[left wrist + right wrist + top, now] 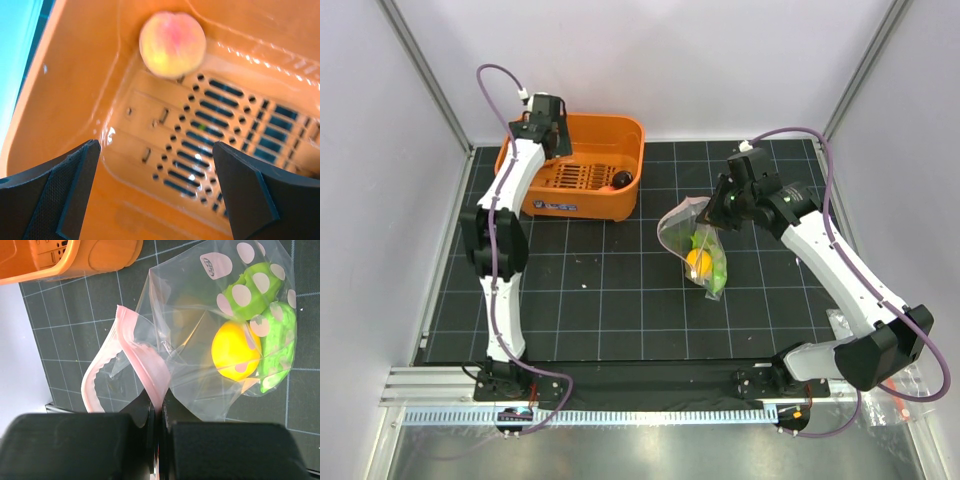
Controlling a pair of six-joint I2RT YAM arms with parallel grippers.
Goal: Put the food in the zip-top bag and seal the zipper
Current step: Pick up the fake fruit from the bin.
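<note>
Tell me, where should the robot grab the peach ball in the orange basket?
Probably around its round middle, coming straight down from above. The peach ball sits low against the wall of the orange basket, so a sideways reach looks blocked. The left gripper is open over the basket and looks wide enough to straddle it.

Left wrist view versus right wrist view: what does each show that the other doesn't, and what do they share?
Only the left wrist: the peach-orange ball lying in a corner inside the orange basket, and the open left claw. Only the right wrist: the zip-top bag holding two green pieces and the yellow-orange fruit, its zipper pinched in the shut right claw, on the black grid mat. Both: the orange basket.
</note>
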